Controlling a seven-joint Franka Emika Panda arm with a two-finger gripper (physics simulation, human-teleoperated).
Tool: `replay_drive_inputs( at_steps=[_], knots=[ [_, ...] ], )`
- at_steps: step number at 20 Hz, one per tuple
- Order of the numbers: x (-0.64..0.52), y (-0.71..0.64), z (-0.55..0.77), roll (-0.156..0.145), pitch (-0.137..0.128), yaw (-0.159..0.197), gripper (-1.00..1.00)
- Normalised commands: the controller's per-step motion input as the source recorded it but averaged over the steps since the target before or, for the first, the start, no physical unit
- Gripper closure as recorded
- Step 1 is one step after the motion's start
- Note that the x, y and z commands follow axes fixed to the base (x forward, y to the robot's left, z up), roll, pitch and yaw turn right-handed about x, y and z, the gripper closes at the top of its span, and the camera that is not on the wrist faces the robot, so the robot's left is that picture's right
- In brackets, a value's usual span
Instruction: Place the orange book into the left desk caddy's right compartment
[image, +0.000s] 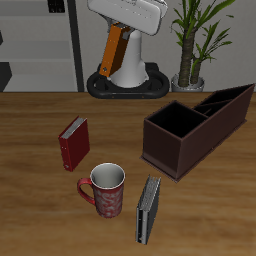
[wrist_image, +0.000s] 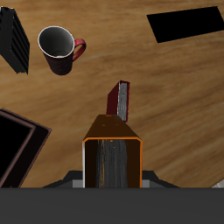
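While the thin orange hardcover book is pinched in the gripper, the placing is not yet done.

Pick-up looks complete: in the wrist view the book's pale grey page edges sit close between the 2 fingers, which clamp its covers, though the fingertips themselves are hidden. In the exterior view it hangs high beside the arm, clear of the wooden table. Below the fingers stand the dark red book, the red-and-white mug and the dark grey book. The low maroon-brown open-top desk caddy lies well apart from the fingers; what is left, I judge, is the carry across, lowering into its right compartment, and release.
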Motion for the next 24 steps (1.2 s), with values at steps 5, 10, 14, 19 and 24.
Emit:
replay_drive_inputs(
  at_steps=[5, 10, 14, 19, 24],
  knots=[
    [0.06, 0.51, -0.03, 0.044, 0.014, -0.023, 1.00],
    [0.12, 0.29, -0.07, 0.003, 0.005, -0.047, 1.00],
    [0.17, 0.44, -0.15, 0.001, 0.025, -0.055, 1.00],
    [0.07, 0.58, -0.06, 0.040, 0.008, -0.024, 1.00],
    [0.10, 0.45, 0.01, 0.033, -0.013, -0.025, 1.00]
  ],
)
